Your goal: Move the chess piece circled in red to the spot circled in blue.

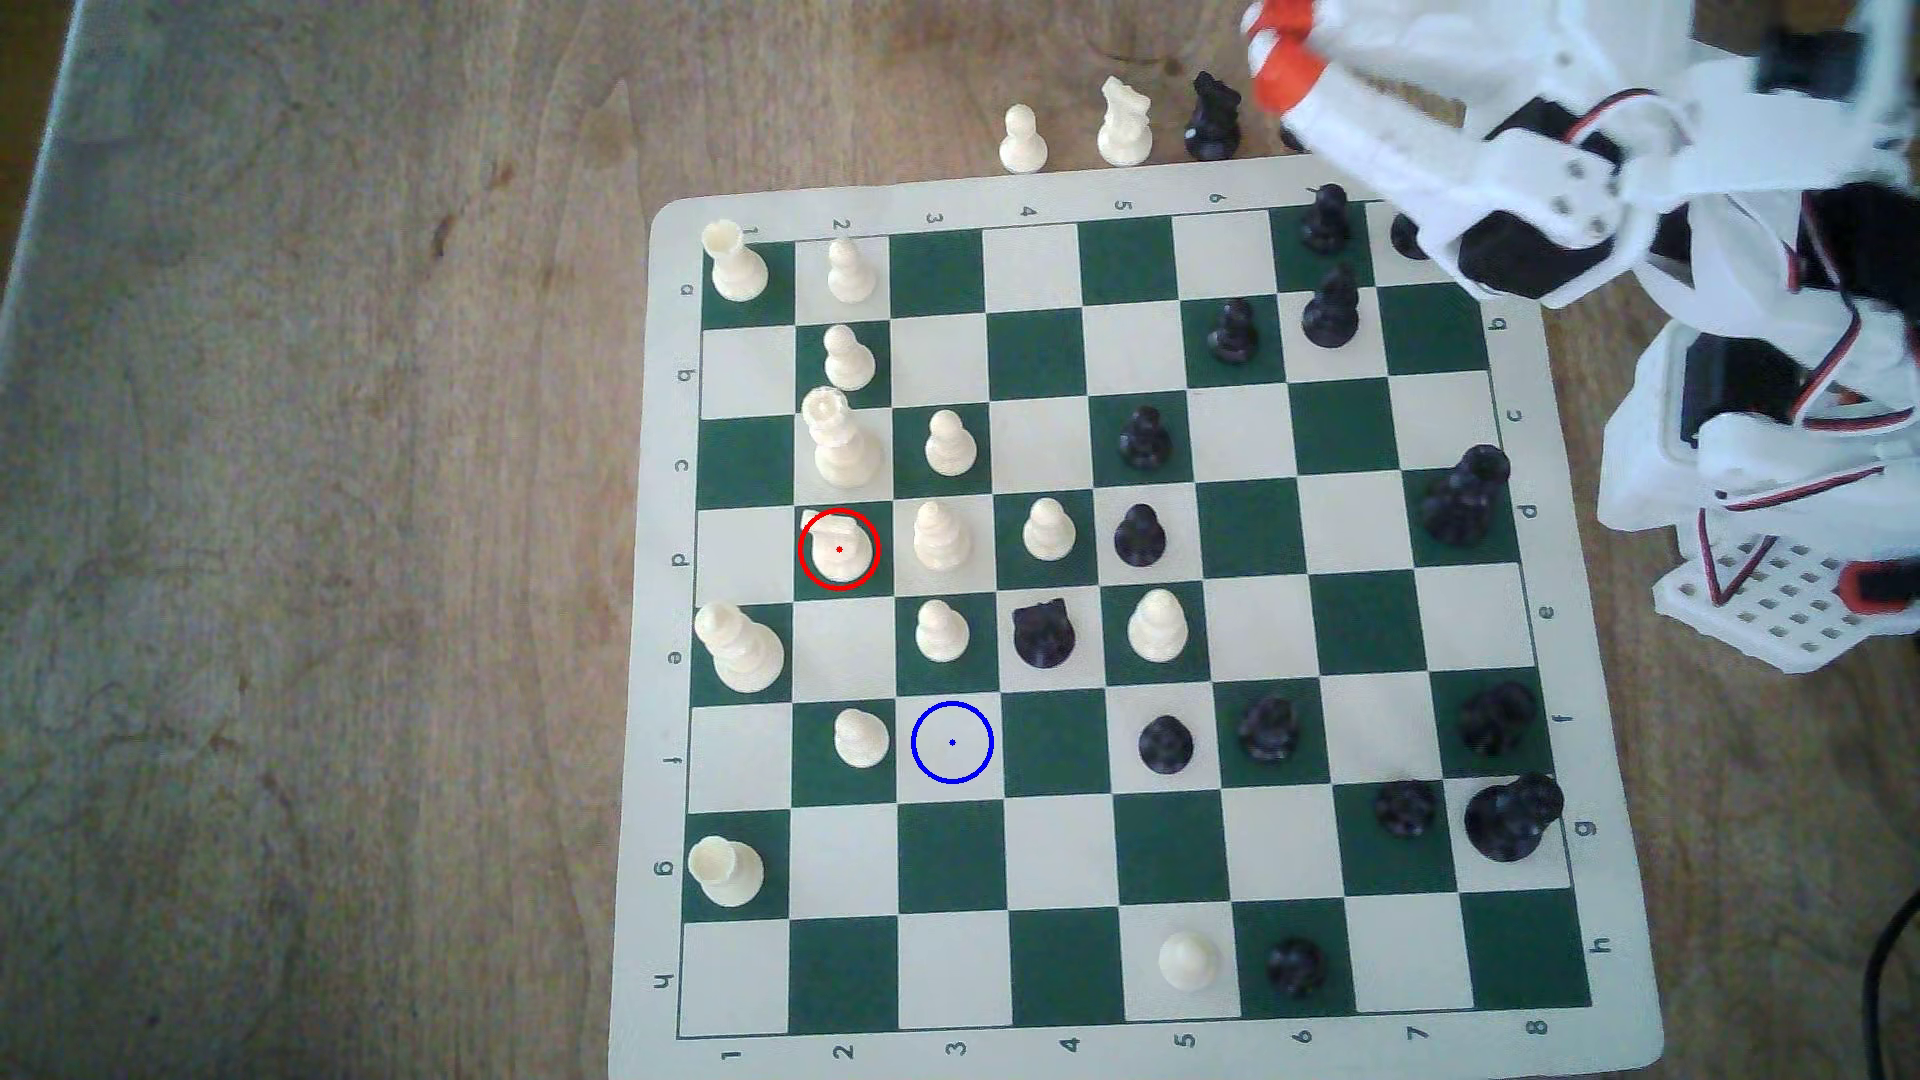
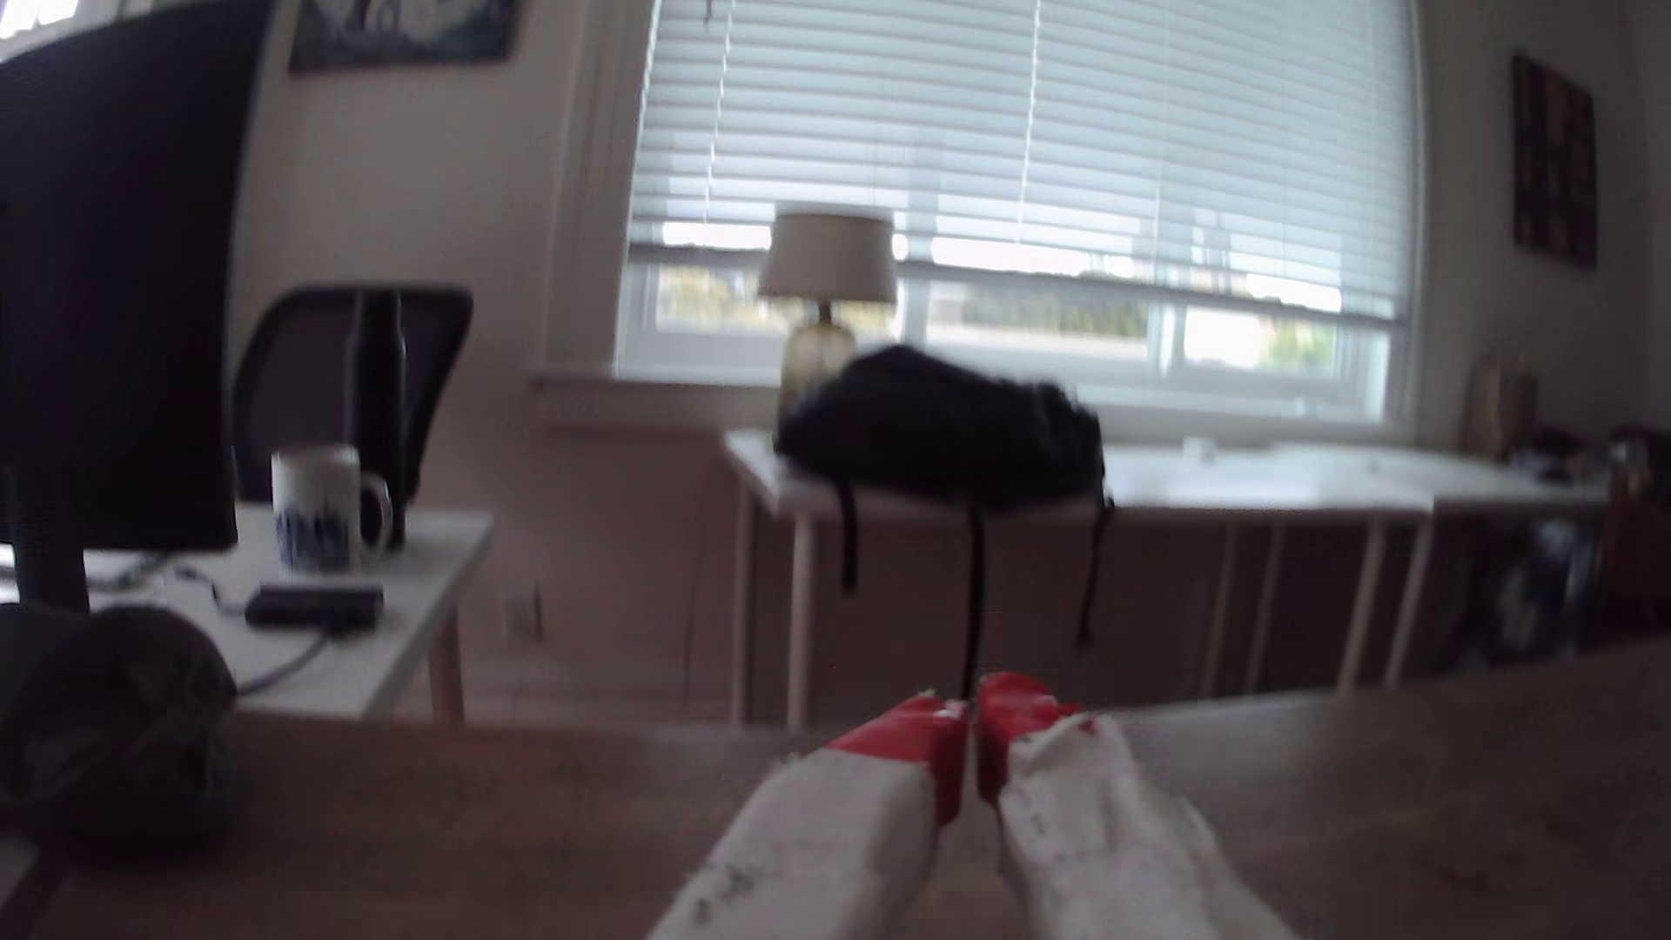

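Cream-white knight (image 1: pixel 837 550), ringed in red, stands upright on a dark green square at the left-centre of the exterior frame, in the second column of the chessboard (image 1: pixel 665 623). We note it is hemmed in: a tall cream piece (image 1: pixel 840 441) on the square just above it in the frame, and a cream bishop (image 1: pixel 940 535) on the square just beside it toward the frame's right. The target square (image 1: pixel 952 743), cream with a blue ring and dot, lies lower in the frame and one column to the right; it is bare, with a cream pawn (image 1: pixel 860 737) on the square beside it. The arm is folded at the upper right corner of the exterior frame, its red-tipped fingers (image 1: pixel 1283 52) well apart from the knight and off the board's corner. In the wrist view the fingers (image 2: pixel 972 746) are drawn together with only a thin slit between the red tips, holding nothing, and point out past the tabletop (image 2: pixel 452 813) toward the room. We judge the arm to be in motion and the transfer not yet begun. Given the crowding, we expect the approach must come from above, with the fingers parted only narrowly, so that neighbours are not knocked; the knight's blocky head may offer an uneven hold.
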Robot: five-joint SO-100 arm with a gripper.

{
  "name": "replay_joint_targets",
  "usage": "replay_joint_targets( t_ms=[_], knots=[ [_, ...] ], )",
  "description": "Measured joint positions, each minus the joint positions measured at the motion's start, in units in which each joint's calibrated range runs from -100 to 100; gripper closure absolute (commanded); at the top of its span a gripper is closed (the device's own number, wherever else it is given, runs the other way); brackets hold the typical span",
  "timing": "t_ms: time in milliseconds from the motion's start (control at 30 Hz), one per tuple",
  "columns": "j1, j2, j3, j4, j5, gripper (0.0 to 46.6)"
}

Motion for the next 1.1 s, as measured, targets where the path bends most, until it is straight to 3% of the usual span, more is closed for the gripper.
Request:
replay_joint_targets(
  t_ms=[100, 133, 267, 500, 600, 900, 1100],
  knots=[
    [-2.0, 3.7, -3.4, 8.0, -0.8, 46.4],
    [-3.2, 7.2, -6.0, 10.8, -2.1, 44.1],
    [-6.4, 18.4, -15.0, 16.0, -5.1, 44.7],
    [-9.1, 37.0, -22.0, 15.1, -7.7, 42.0],
    [-10.3, 43.2, -23.9, 13.9, -7.8, 38.3],
    [-11.0, 60.9, -33.9, 13.1, -9.6, 35.1],
    [-14.1, 68.8, -37.9, 13.1, -7.9, 34.4]
  ],
)
